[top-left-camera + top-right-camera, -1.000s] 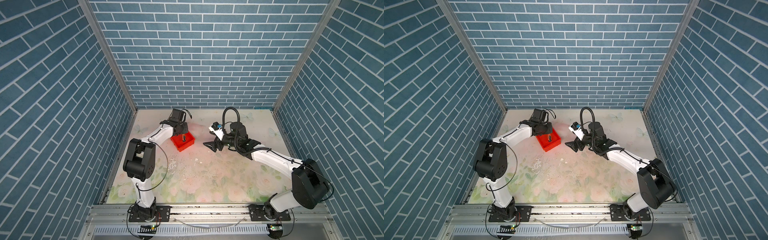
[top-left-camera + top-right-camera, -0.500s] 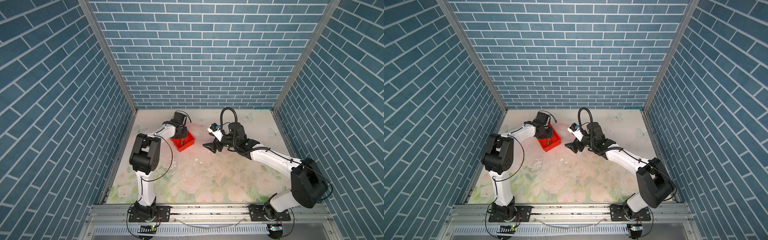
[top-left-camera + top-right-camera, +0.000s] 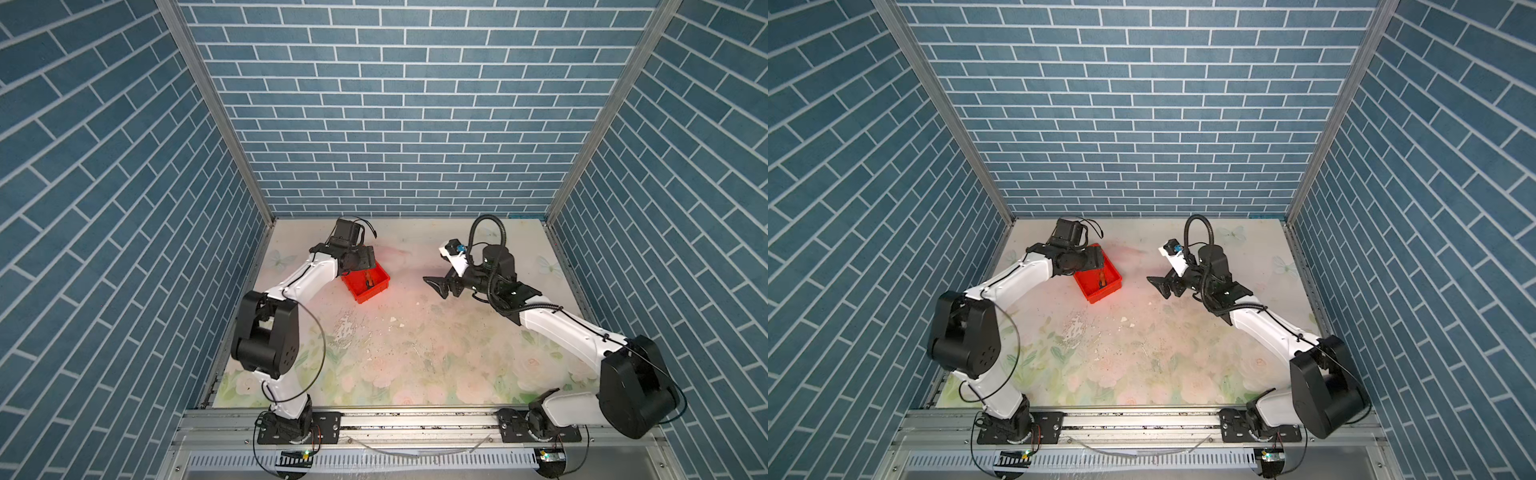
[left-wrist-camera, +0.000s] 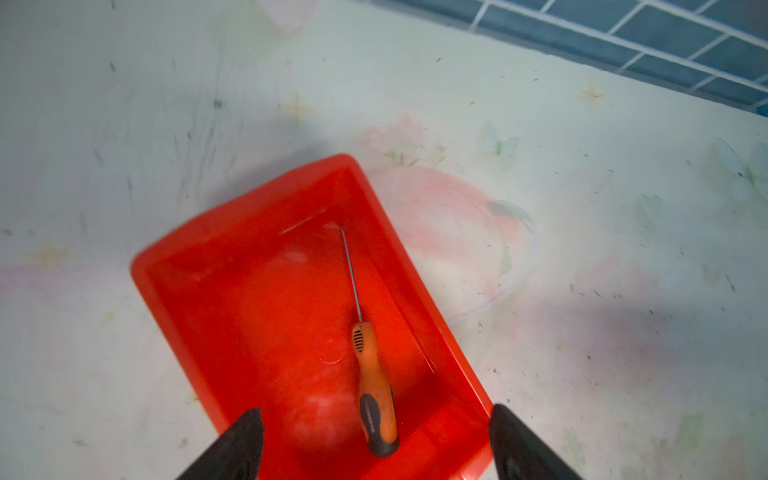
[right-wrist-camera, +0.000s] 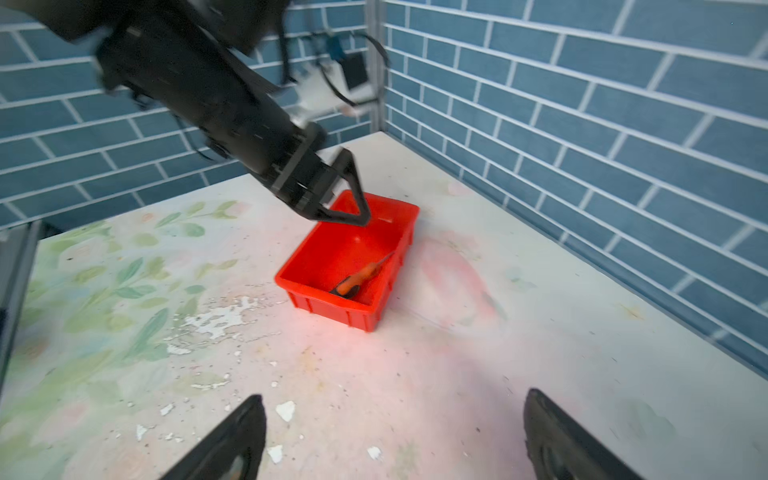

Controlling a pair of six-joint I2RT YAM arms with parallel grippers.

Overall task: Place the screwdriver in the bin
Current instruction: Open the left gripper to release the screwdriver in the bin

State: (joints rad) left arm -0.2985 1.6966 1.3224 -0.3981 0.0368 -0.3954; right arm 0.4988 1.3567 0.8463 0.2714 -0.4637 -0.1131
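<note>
The screwdriver (image 4: 372,386) is small. It has an orange handle with a black end and little black slits near the metal part. A thin silver rod sticks out of the handle.

It lies flat on the floor of the red bin (image 4: 241,218), close to one long wall and lined up with it. Nothing is touching it. In both top views it is only a tiny orange mark (image 3: 368,279) inside the bin (image 3: 365,296), which sits on the far left part of the flowery table (image 3: 415,353).

The left gripper (image 4: 374,411) hangs just above the bin. Its two black fingers are spread wide apart and have hold of nothing. From the right wrist view you can see it (image 5: 349,203) over the far end of the bin (image 5: 332,309), with the screwdriver (image 5: 357,280) lying below, apart from it.

The right gripper (image 3: 436,284) is well to the right of the bin and points at it. Its fingers are wide apart too, with nothing between them.

A second ago the left gripper was mostly closed over the bin. Now it has let go. The bin has stayed in the same spot, and the right arm has moved back a little to the right.
</note>
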